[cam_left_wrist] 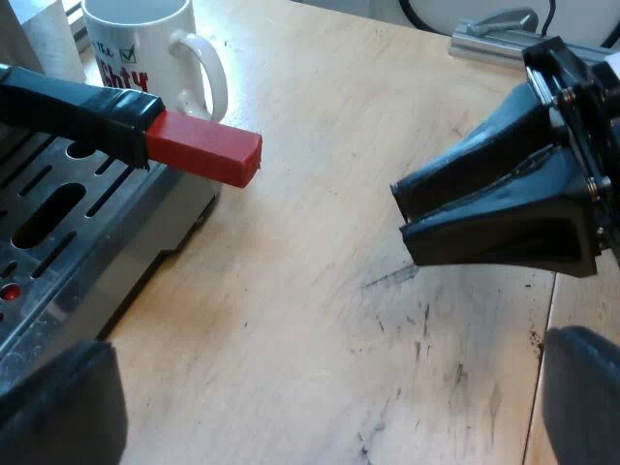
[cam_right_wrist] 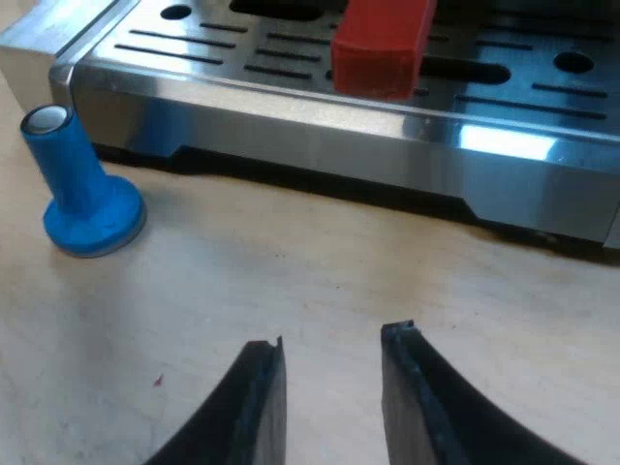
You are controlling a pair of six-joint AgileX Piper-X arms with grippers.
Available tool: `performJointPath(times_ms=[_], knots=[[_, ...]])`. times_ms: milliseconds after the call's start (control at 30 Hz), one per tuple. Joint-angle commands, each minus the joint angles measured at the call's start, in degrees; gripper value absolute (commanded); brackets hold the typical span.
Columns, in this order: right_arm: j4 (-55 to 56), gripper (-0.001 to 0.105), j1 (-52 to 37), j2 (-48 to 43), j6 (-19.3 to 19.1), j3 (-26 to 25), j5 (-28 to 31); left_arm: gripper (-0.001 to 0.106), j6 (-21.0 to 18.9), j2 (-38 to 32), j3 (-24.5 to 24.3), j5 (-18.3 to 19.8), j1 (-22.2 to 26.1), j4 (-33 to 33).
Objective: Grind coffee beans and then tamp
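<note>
Your right gripper [cam_right_wrist: 336, 334] first: jaws apart with a narrow gap, nothing between them, just bare bench [cam_right_wrist: 291, 281] underneath. They're pointed at the front of the machine [cam_right_wrist: 320, 136]. The red end [cam_right_wrist: 383, 48] of the handle sticks out above the slotted tray [cam_right_wrist: 194, 44] right ahead of them, with clear space in between. From the left wrist you can see that gripper sitting low over the bench, facing the red end and not touching it.

Your left gripper [cam_left_wrist: 334, 344] has its jaws spread wide, also holding nothing, over open bench near the tray's corner.

The handle [cam_left_wrist: 68, 107] runs dark and roughly level above the tray, no jaws on it, and the red end pokes out past the tray's edge. The blue tamper [cam_right_wrist: 82, 184] stands upright on the bench, base down, near the machine's front corner and apart from it. A white mug [cam_left_wrist: 145, 48] with lettering stands on the bench beside the machine, just past the red end.
</note>
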Motion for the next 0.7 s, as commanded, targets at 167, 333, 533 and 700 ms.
performJointPath(times_ms=[167, 333, 533, 700], knots=[[-4.6, 0.028, -1.0, -0.1, -0.1, -0.2, 4.2, 0.088, 0.5, -0.1, -0.1, 0.8, -0.1, -0.7], [-7.9, 0.021, -4.3, -0.1, -0.1, -0.2, 4.0, 0.088, 0.5, -0.1, -0.1, 0.8, -0.1, -0.7], [-8.5, 0.004, -7.0, -0.1, -0.1, -0.2, 4.0, 0.088, 0.5, -0.1, -0.1, 0.8, -0.1, -0.7], [-9.0, 0.004, -7.1, 0.4, -0.1, -0.2, 3.2, 0.088, 0.5, -0.1, -0.1, 0.8, -0.1, -0.7]])
